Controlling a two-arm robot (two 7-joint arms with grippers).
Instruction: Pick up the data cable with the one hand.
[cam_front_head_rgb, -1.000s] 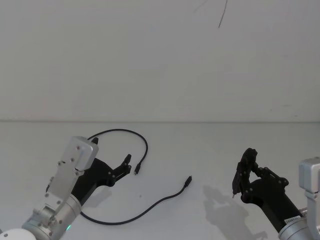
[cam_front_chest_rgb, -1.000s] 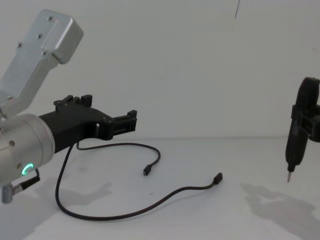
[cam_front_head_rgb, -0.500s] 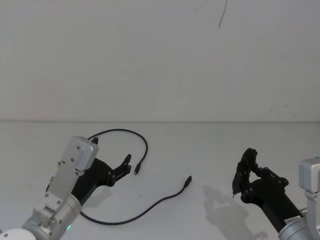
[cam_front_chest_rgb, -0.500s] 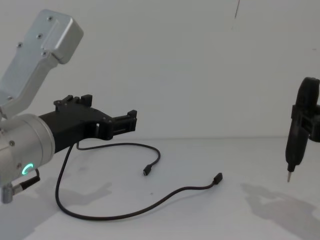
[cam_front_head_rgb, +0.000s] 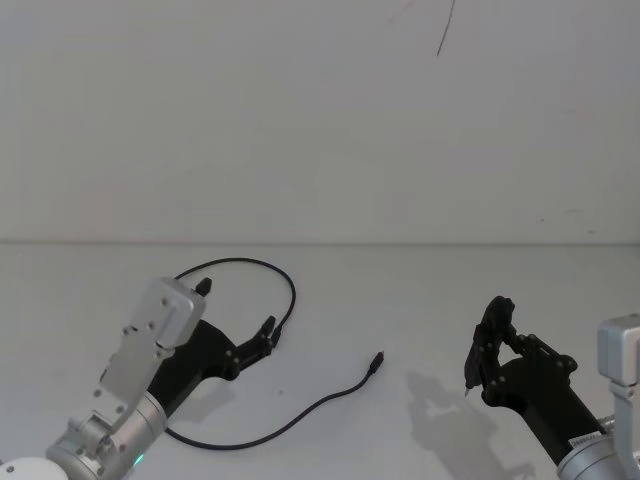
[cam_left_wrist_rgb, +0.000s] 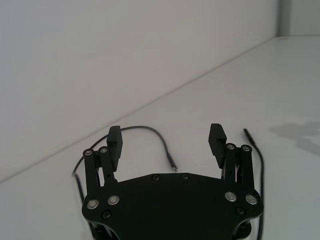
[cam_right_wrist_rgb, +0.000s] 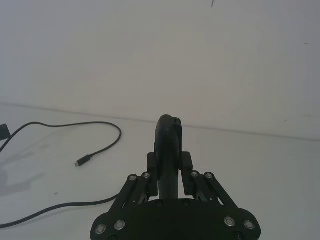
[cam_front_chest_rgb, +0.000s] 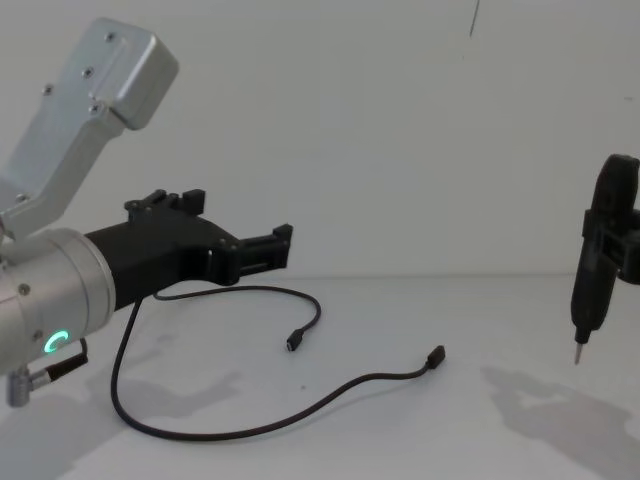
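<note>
A white bench (cam_front_head_rgb: 430, 290) ran back to a plain white wall (cam_front_head_rgb: 320, 120), and the cable (cam_front_head_rgb: 293, 290) lay flat on its left half. The left arm (cam_front_chest_rgb: 60, 290), a thick silver cylinder with a green light ring (cam_front_chest_rgb: 55, 343), reached forward from the near left. It ended in the left gripper (cam_left_wrist_rgb: 165, 137), black and angular, which hung in the air above the bench. Its jaws were spread wide with nothing between them. In the chest view the gripper sat above the cable's rear loop and clear of it. In the head view the loop curved round past the fingertips. The right gripper (cam_right_wrist_rgb: 170, 162) was raised at the right side of the bench, well apart from the cable. Its jaws were closed on a slim dark tool (cam_front_chest_rgb: 598, 255). The tool pointed down, and its metal tip (cam_front_chest_rgb: 577, 353) was off the surface, with a shadow beneath it. The cable ran from behind the left gripper in an arc to one plug (cam_front_chest_rgb: 292, 343), which rested near the middle of the bench. Its other length swept in a wide curve along the near side and rose to the second plug (cam_front_chest_rgb: 437, 354). That plug lay between the two grippers and touched neither.
</note>
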